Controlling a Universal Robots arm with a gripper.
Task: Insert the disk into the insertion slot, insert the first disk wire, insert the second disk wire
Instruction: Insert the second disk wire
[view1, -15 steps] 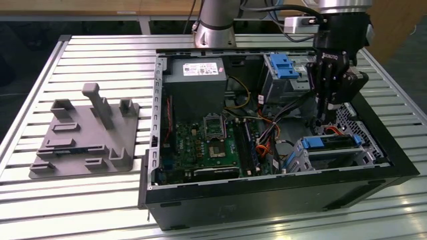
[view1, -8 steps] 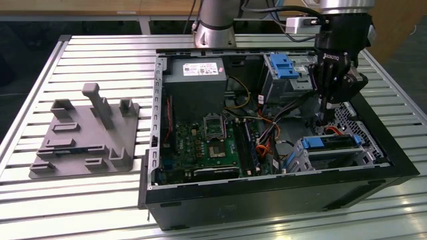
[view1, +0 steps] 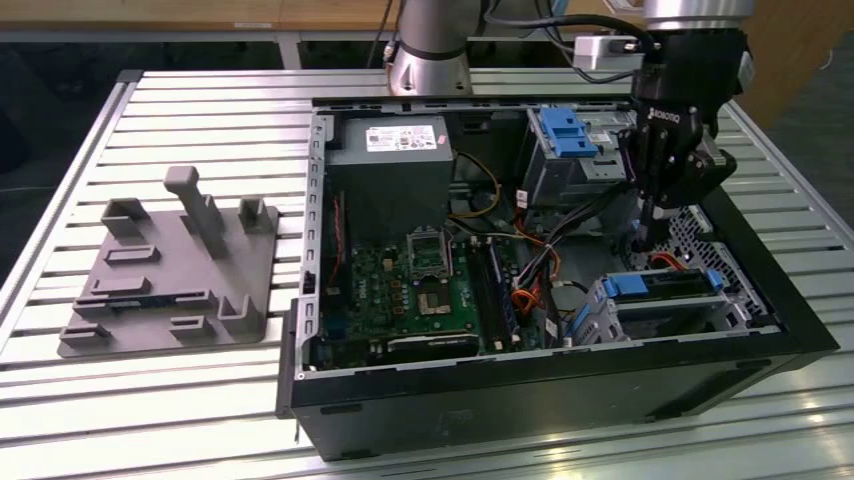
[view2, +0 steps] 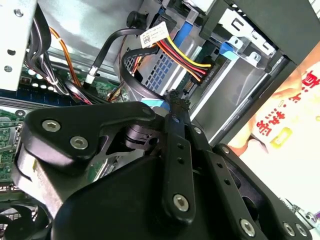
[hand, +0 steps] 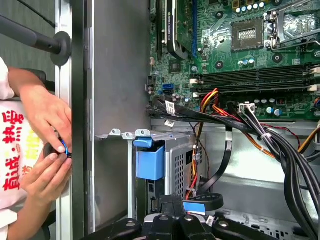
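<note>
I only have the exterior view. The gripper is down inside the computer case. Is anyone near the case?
Observer: Yes, the first wrist view shows a person's hands just outside the case wall.
Operator: What is closest to the gripper?
Observer: A black flat cable with a blue connector, beside it.
Operator: Any other wires there?
Observer: In the second wrist view a red, yellow and black wire bundle reaches a connector just beyond the gripper.

The arm reaches steeply down, its black hand (view1: 646, 238) pointing downward (fingers pressed together).
</note>
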